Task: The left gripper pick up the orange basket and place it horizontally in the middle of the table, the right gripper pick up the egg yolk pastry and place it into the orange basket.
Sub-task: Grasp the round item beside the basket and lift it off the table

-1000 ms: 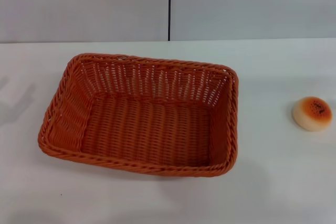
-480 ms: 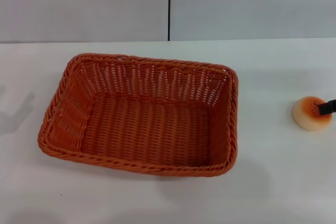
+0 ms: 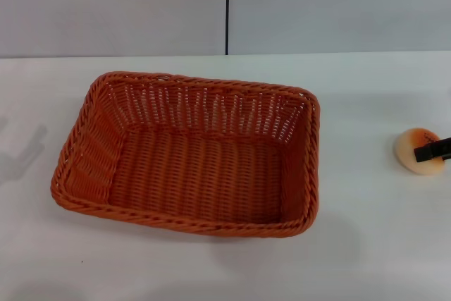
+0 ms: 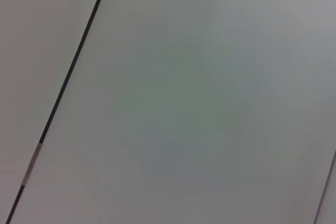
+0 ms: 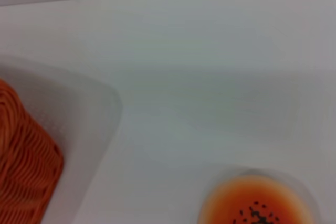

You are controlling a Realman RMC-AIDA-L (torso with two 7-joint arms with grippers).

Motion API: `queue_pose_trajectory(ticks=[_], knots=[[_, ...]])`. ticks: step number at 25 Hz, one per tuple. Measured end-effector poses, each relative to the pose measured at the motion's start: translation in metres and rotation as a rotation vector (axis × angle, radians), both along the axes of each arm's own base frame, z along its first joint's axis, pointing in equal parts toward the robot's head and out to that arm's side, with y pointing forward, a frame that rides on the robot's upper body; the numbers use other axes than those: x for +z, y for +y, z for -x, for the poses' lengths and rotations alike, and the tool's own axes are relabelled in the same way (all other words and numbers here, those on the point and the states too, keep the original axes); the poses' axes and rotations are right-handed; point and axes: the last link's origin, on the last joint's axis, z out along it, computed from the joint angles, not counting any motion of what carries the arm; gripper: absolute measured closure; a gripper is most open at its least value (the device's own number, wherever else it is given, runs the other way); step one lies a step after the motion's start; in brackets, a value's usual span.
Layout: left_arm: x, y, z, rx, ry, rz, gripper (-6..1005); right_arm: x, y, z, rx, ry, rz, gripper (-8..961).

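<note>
Right end effector (image 3: 433,151), fingers' spread impossible to tell, hangs over the pastry (image 3: 417,150) at three o'clock on the worktop (image 3: 366,244), well apart from the basket (image 3: 189,151) at centre; looks a soft, light, squashable bun, so pinch its pale sides gently.

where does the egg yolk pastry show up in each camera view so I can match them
Head view: the egg yolk pastry sits on the table at the far right edge, partly crossed by the right gripper.
Left wrist view: not in it; only a plain grey surface with a dark line.
Right wrist view: the egg yolk pastry, cut off by the picture's edge.
Shared landmark: the orange basket, whose corner shows in the right wrist view too.
</note>
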Motion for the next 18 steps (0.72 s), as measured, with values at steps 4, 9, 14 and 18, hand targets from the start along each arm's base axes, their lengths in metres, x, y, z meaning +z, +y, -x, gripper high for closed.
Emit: queue_pose_trajectory(ticks=[4,9,14,18], knots=[[-0.002,0.0,0.0,0.001,-0.008,0.001,155,0.0,0.001,-0.001,0.011,-0.004,-0.002,436],[-0.002,0.001,0.0,0.005,-0.007,0.002,155,0.001,0.004,-0.002,0.024,-0.009,-0.021,480],[-0.003,0.002,0.0,0.006,-0.006,0.006,155,0.004,0.007,0.002,0.038,-0.006,-0.038,693],[-0.003,0.001,0.001,0.009,-0.009,0.008,155,0.017,0.005,0.017,0.08,0.08,-0.079,729]])
